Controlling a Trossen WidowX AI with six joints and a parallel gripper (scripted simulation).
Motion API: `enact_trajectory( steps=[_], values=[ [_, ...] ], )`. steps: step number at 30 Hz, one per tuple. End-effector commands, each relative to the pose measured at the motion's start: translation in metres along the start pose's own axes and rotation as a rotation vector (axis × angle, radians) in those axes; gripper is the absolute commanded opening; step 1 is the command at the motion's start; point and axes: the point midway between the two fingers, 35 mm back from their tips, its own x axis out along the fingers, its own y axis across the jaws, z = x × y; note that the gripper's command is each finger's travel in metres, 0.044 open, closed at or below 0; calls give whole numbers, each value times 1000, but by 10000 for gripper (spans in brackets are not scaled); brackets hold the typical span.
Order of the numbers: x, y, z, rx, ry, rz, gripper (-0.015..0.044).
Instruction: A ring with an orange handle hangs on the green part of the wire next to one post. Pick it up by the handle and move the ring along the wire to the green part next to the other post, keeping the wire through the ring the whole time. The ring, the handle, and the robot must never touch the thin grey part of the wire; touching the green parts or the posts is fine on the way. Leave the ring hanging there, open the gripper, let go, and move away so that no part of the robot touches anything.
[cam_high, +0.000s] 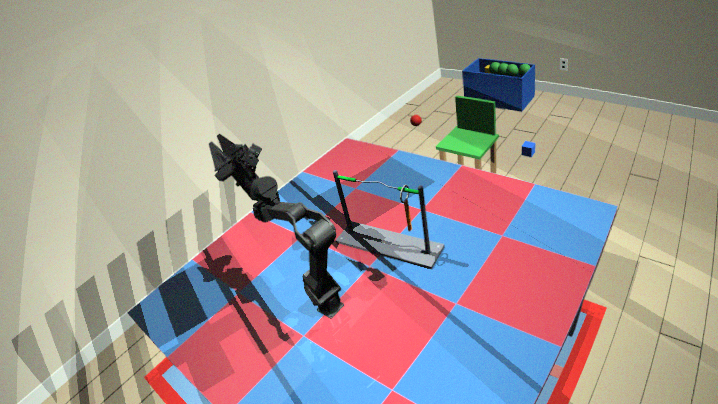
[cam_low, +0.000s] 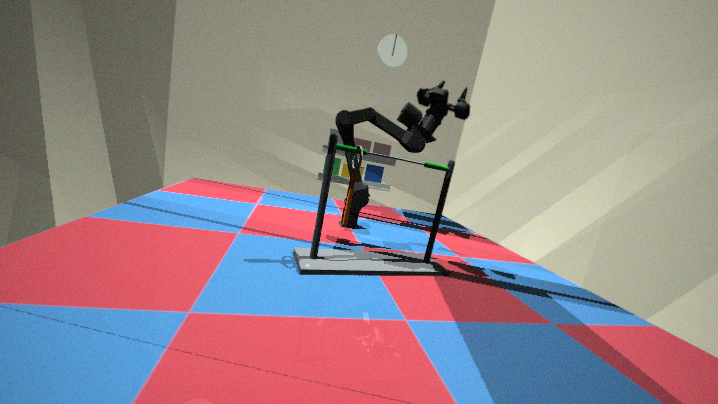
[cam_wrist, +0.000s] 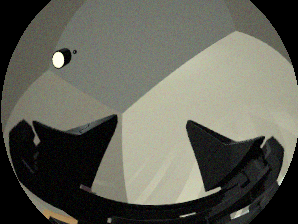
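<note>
The ring (cam_high: 400, 193) (cam_low: 361, 156) hangs around the green part (cam_high: 413, 190) (cam_low: 345, 147) of the wire, by the post (cam_high: 424, 221) (cam_low: 323, 200) at the right in the top view. Its orange handle (cam_high: 408, 216) (cam_low: 348, 200) points down. The thin grey wire (cam_high: 376, 182) (cam_low: 401, 159) runs to the other green part (cam_high: 346, 178) (cam_low: 435, 166) by the other post (cam_high: 342, 200) (cam_low: 439, 211). My gripper (cam_high: 216, 140) (cam_low: 454, 86) (cam_wrist: 152, 121) is open and empty, raised high and well away from the ring. The wrist view shows neither ring nor wire.
Both posts stand on a grey base plate (cam_high: 391, 247) (cam_low: 371, 266) on the red and blue checkered table top (cam_high: 532, 281) (cam_low: 301, 351). Beyond the table are a green chair (cam_high: 466, 142) and a blue bin (cam_high: 494, 90) on the floor. A wall runs along one table side.
</note>
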Motion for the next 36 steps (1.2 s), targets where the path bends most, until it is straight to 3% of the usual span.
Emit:
enact_trajectory(
  steps=[1,9,22,36],
  values=[
    [0,-1,0,-3,0,-1,374],
    [-11,-35,25,-229,14,-102,164],
    [-47,-110,96,-649,68,-365,160],
    [-115,-154,203,-1049,124,-701,160]
  ],
)
